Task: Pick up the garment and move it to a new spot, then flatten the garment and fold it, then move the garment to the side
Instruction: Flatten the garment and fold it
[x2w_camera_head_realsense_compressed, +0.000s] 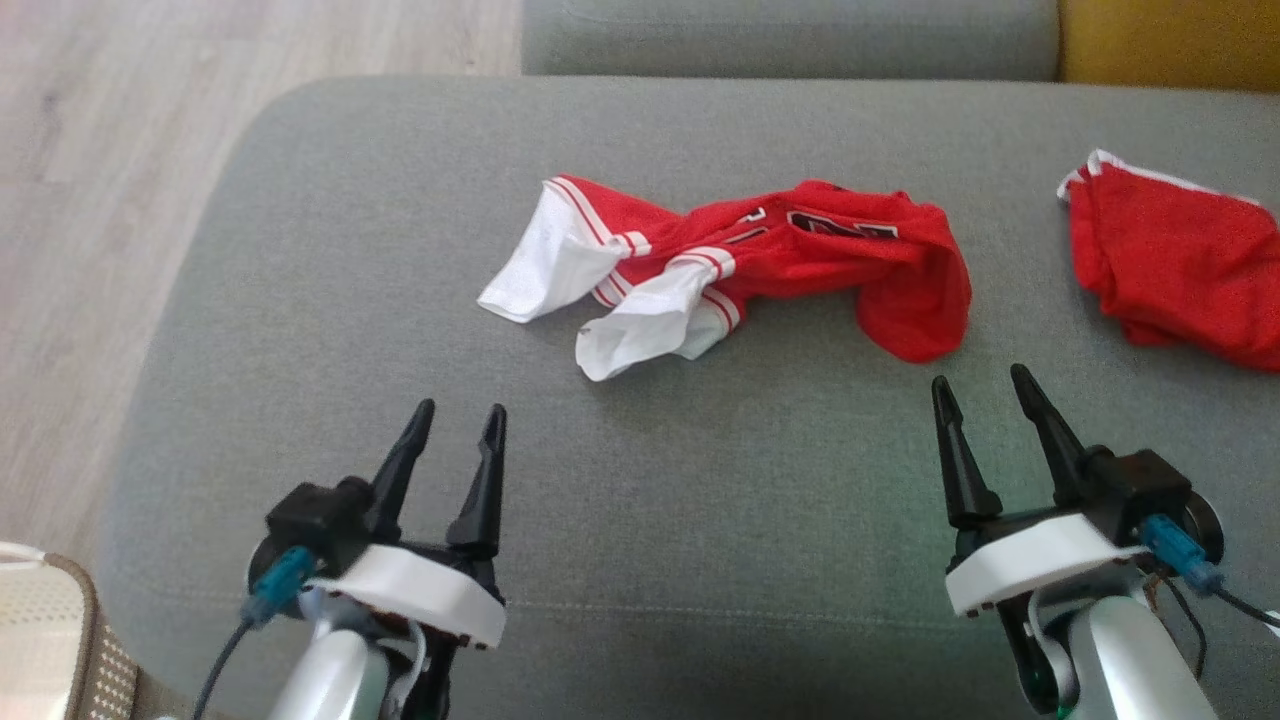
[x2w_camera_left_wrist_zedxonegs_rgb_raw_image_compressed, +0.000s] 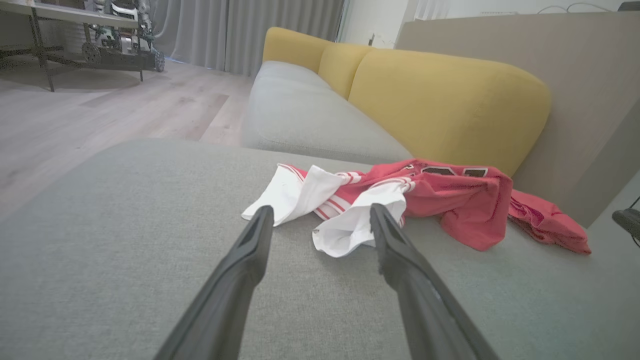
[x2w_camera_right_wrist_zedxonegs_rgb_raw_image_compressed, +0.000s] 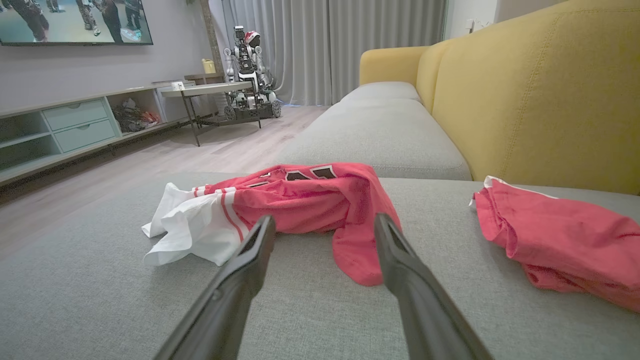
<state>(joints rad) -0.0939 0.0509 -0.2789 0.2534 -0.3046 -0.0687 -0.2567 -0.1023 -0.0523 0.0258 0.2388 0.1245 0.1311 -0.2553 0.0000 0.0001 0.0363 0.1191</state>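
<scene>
The jersey (x2w_camera_head_realsense_compressed: 760, 260) lies crumpled on the sofa (x2w_camera_head_realsense_compressed: 640, 560), ahead of both claws, its long axis running left to right. The left claw (x2w_camera_head_realsense_compressed: 462, 408) and right claw (x2w_camera_head_realsense_compressed: 980, 375) stand open and empty. The right is nearer: the red end sits just beyond its tips, while the white end points toward the left.

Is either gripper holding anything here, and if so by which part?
Nothing is held. The left gripper and right gripper both stand open, empty, short of the crumpled red and white garment on the grey cushion.
</scene>
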